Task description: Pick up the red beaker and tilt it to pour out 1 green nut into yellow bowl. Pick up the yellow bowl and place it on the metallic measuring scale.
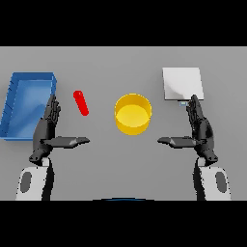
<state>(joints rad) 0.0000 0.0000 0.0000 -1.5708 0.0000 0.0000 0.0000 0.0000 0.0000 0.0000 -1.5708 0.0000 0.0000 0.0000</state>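
The red beaker (81, 102) is a slim red cylinder on the table, seen tilted, left of the middle. Right of it stands the yellow bowl (132, 114), round and with nothing showing inside. The metallic measuring scale (182, 83) is a pale square plate at the back right. My left hand (47, 128) hovers just left of and nearer than the beaker, fingers straight, thumb stretched toward the middle. My right hand (201, 128) mirrors it, in front of the scale and right of the bowl, also open. No green nut is visible.
A blue tray (14, 103) with raised walls lies at the far left, right beside my left hand. Bare grey table (123, 154) spreads between the two hands in front of the bowl.
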